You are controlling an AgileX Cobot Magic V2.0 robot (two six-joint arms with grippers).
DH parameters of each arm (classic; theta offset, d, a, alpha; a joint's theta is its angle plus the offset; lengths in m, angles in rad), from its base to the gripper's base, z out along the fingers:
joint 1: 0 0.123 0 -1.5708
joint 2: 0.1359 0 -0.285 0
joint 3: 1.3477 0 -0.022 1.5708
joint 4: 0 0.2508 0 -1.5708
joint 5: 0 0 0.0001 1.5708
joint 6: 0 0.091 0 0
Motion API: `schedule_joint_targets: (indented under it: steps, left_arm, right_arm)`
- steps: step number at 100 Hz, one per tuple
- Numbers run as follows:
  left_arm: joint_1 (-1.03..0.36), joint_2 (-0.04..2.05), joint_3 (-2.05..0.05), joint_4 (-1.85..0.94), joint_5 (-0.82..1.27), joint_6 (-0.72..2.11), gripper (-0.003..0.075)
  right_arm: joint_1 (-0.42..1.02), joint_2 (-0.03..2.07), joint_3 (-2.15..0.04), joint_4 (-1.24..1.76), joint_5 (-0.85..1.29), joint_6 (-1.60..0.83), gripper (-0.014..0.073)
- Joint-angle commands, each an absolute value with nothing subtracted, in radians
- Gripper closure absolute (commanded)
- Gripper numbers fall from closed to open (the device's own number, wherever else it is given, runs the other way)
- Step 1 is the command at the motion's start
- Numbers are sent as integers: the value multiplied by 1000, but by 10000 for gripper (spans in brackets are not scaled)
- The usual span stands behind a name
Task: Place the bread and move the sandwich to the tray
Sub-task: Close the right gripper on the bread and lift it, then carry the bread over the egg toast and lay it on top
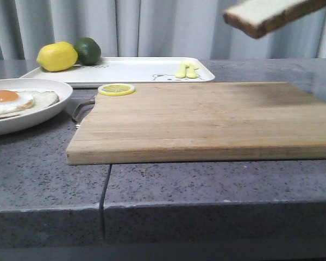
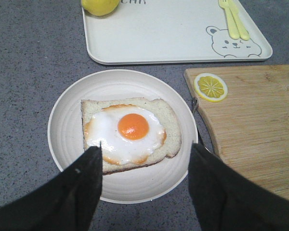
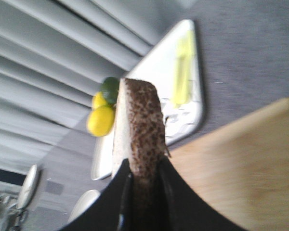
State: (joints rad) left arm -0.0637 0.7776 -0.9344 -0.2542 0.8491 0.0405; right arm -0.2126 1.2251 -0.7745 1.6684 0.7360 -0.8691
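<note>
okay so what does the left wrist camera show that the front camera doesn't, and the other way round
Only the left wrist view shows the open left gripper above the white bowl, and that the fried egg lies on a bread slice.

Only the front view shows the bread held high above the cutting board's right end, plus the lime and curtains.

Both show the bowl with the egg, the tray with its bear drawing, a lemon, yellow cutlery, the lemon slice and the cutting board.

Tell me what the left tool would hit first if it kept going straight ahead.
Probably the fried egg on its bread slice in the round white plate, which lies between the open left tool fingers; depth is unclear.
</note>
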Motion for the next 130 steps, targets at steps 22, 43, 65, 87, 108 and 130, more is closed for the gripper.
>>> schedule_joint_targets:
  steps: [22,43,65,87,108,130]
  left_arm:
    - [-60,776,-969,-271,789,44,354]
    - [-60,776,-969,-271,789,44,354]
    - [-60,776,-969,-271,789,44,354]
    - [-60,776,-969,-271,789,44,354]
    - [-60,776,-969,-271,789,44,354]
    - [-60,776,-969,-271,789,44,354]
  right_arm:
    - [149,1166,-819,1877,464,-861,651]
    - [430,1184,-867,1877,162,-860,652]
    - [615,1305,-1018,1877,74,-857,652]
    - [717,1479,-1162,1877,42,-814,652]
    - [802,1625,-1274,1877,-9,-759,652]
    - [865,1736,-1385,1876,-74,-719,652]
